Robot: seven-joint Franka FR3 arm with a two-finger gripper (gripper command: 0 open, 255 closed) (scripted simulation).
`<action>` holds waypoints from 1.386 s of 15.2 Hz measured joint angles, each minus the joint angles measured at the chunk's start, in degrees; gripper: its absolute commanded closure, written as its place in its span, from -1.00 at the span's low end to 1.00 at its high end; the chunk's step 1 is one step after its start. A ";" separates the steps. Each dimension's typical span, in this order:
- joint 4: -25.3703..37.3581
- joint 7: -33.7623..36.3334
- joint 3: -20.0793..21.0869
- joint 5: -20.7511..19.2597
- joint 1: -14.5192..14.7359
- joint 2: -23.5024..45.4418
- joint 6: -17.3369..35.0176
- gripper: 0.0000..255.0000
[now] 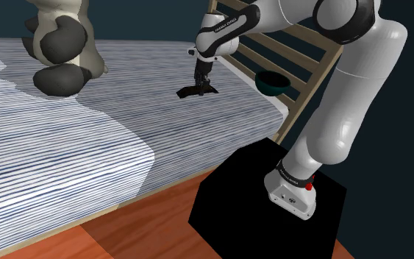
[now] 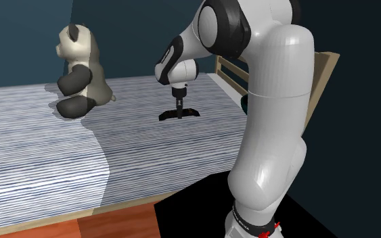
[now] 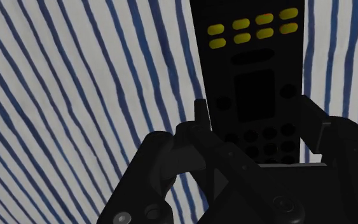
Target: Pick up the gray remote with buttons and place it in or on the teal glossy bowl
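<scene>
Grasp seems made: we see the gripper (image 3: 255, 113) clasping the dark remote (image 3: 254, 63) on the striped bed (image 1: 87, 147); carrying it to the teal bowl (image 1: 271, 81), upper right, remains.

The black hand (image 2: 180, 110) points straight down onto a dark remote (image 2: 193, 113) lying on the striped bed (image 2: 40, 155) — the white arm (image 2: 270, 101) bends over it. A panda toy (image 2: 79, 71) sits well apart, toward the view's left.

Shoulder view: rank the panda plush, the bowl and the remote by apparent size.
1. Black-and-cream panda plush toy
2. Dark teal glossy bowl
3. Flat black remote, about as wide but thinner
</scene>
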 measured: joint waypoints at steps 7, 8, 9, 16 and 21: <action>0.00 -0.01 0.00 0.00 0.00 0.01 0.00 1.00; 0.09 0.08 -0.03 -0.12 0.02 -0.26 -0.34 1.00; 0.25 0.08 -0.10 -0.25 -0.01 -0.59 -0.81 1.00; 2.39 1.04 -0.34 -1.50 0.22 -3.39 -5.57 1.00; 4.14 1.77 -0.36 -2.24 0.41 -5.15 -8.99 1.00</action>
